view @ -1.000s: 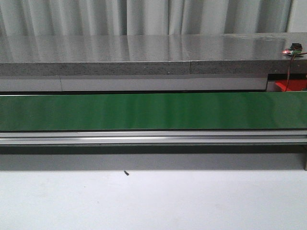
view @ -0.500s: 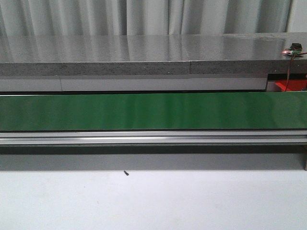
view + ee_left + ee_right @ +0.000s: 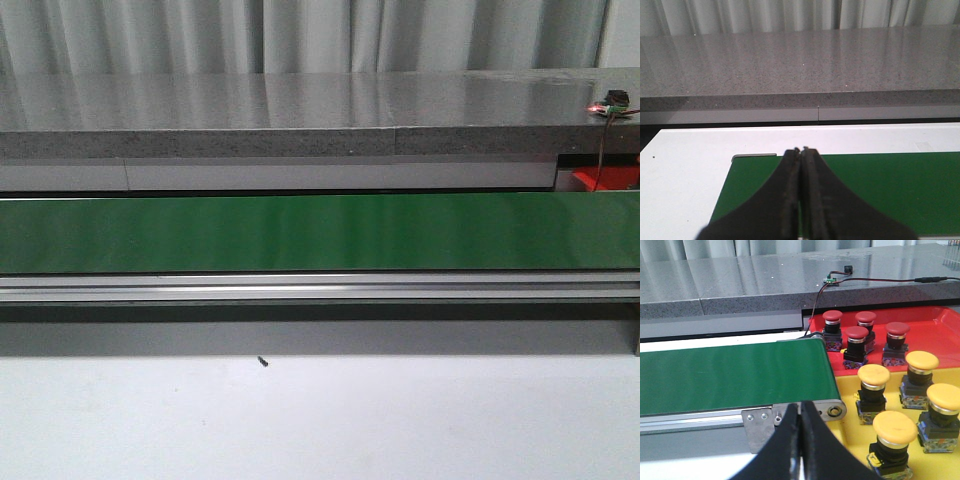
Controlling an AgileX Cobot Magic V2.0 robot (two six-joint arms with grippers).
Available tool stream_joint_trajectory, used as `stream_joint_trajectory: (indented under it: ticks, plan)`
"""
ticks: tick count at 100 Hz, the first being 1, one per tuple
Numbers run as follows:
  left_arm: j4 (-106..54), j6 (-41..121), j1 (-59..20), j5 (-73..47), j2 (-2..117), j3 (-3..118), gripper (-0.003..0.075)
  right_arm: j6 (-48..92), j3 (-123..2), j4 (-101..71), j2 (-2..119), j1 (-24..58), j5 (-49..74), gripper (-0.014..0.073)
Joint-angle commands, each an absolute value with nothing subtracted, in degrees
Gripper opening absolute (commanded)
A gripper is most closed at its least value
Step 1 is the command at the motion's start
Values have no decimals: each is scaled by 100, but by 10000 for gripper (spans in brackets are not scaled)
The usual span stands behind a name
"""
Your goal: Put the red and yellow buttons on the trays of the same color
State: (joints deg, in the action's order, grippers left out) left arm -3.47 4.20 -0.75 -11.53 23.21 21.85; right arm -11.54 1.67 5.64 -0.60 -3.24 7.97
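Observation:
Several red buttons (image 3: 832, 317) stand on the red tray (image 3: 932, 332), and several yellow buttons (image 3: 873, 375) stand on the yellow tray (image 3: 850, 427), both in the right wrist view beside the end of the green belt. My right gripper (image 3: 800, 407) is shut and empty, hanging above the belt's metal end bracket, left of the yellow tray. My left gripper (image 3: 800, 151) is shut with nothing in it, over the other end of the green conveyor belt (image 3: 880, 190). In the front view a corner of the red tray (image 3: 605, 178) shows at far right; no gripper appears there.
The green belt (image 3: 320, 232) runs across the front view with an aluminium rail (image 3: 320, 288) along its near side. A grey stone counter (image 3: 300, 115) lies behind. A small circuit board with wires (image 3: 832, 280) sits on the counter near the red tray.

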Motion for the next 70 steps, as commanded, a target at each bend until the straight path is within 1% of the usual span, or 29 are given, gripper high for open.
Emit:
stream_joint_trajectory:
  ticks: [1, 22, 47, 58, 65, 70]
  plan:
    - [-284, 295, -126, -417, 2077, 1966, -20, -1103, 64, 582, -169, -313, 374, -120]
    - [-304, 283, -126, -99, 1344, 1067, -20, -1103, 64, 582, -169, -313, 374, -120]
    - [-318, 225, -126, 0, 232, 173, -20, -1103, 64, 582, -169, -313, 374, -120]
    - [-318, 225, -126, 234, -256, -268, -20, -1103, 64, 582, -169, -313, 374, -120]
    - [-335, 225, -126, -48, -189, -246, -20, -1103, 64, 582, -163, -313, 368, -120]
    - [-335, 225, -126, 0, -224, -275, -20, -1103, 64, 582, -156, -313, 368, -120]
